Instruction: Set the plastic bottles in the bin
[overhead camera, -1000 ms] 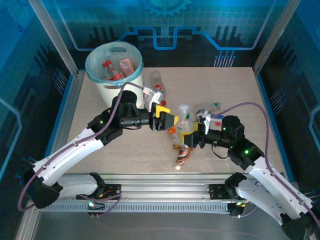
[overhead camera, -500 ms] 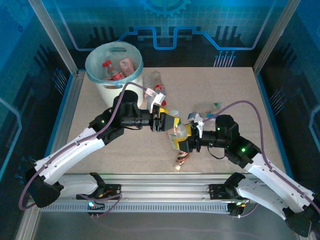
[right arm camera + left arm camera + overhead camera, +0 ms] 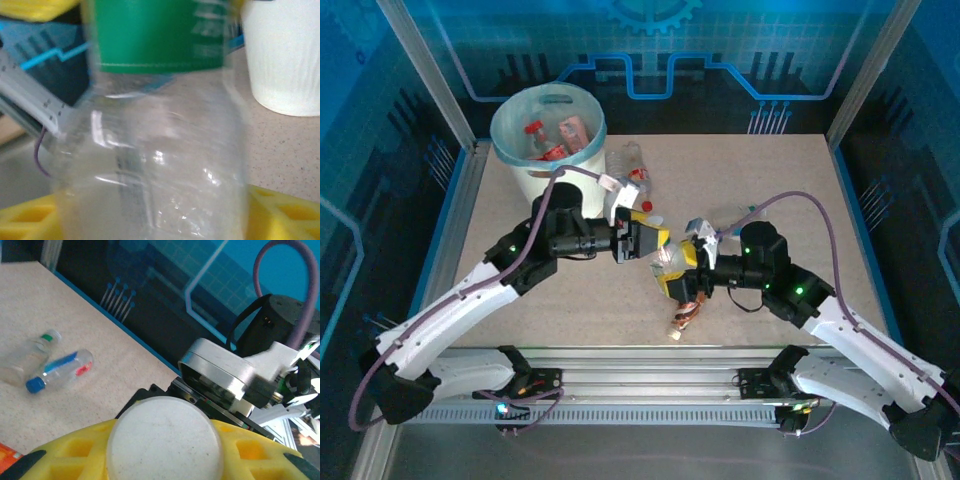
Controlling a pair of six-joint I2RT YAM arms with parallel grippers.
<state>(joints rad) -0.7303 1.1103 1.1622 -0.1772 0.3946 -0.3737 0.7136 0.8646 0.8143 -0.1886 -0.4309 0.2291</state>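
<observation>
Mid-worktop (image 3: 780, 180), the two claws are seen nose to nose. The green-label bottle (image 3: 160, 140), clear-bodied, is pinched by the right claw (image 3: 676, 268), and yellow fingers (image 3: 285, 210) are seen on either side of its body in the right wrist view. Its white round end (image 3: 165, 440) is pushed in between the yellow pads (image 3: 75, 450) of the left claw (image 3: 648, 243). The pads are set close on both sides, and the end is gripped.

The bin (image 3: 542, 182) is found at the far left corner, well apart from both claws. Red bottles (image 3: 536, 132) and a pink bottle (image 3: 574, 128) are seen lying inside it.

Two bottles are left lying just beside the bin on its right.

Further right, past the right claw, a green-capped bottle (image 3: 27, 355) and a blue-capped bottle (image 3: 62, 369) are seen lying close together on the worktop. They are picked out clearly in the left wrist view.

A brown bottle (image 3: 688, 308) is spotted near the front edge, just below the right claw.
</observation>
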